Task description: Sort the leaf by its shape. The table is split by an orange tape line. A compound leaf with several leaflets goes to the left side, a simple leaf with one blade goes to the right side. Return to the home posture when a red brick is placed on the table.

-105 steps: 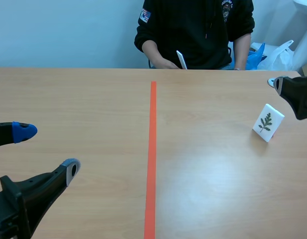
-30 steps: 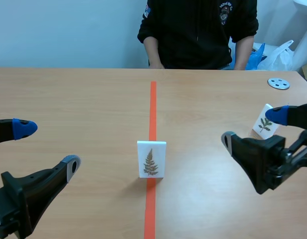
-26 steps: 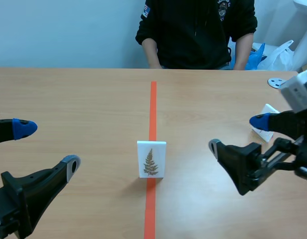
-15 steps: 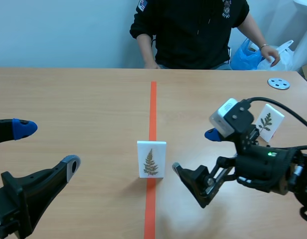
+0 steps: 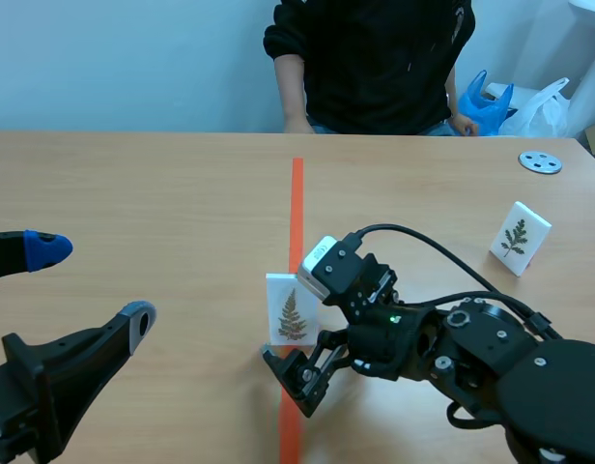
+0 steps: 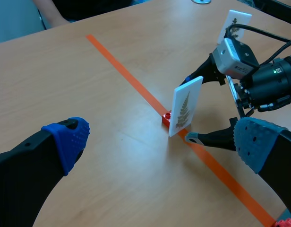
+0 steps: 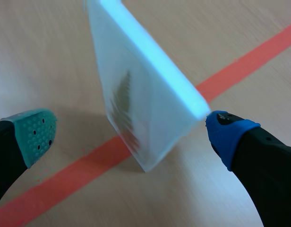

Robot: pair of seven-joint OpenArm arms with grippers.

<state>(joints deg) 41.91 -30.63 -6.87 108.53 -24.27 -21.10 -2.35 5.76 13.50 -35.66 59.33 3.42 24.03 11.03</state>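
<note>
A white card [image 5: 290, 307] printed with a fern-like leaf of several leaflets stands upright on a small red base [image 6: 167, 118], right on the orange tape line [image 5: 297, 208]. My right gripper [image 5: 296, 329] is open around it; in the right wrist view the card [image 7: 145, 99] stands between the teal pad [image 7: 34, 132] and the blue pad [image 7: 230, 130], with gaps on both sides. My left gripper [image 5: 90, 288] hangs open at the near left, well away from the card [image 6: 185, 105].
A second leaf card [image 5: 520, 237] stands on the right half of the table. A small grey disc [image 5: 540, 161] lies at the far right. A person in a dark top [image 5: 375, 58] sits across the table, with bags [image 5: 529, 101] behind.
A card was set on the tape line. My right arm swept from the right side to the middle, and its open fingers now flank that card. The left arm stayed put.
</note>
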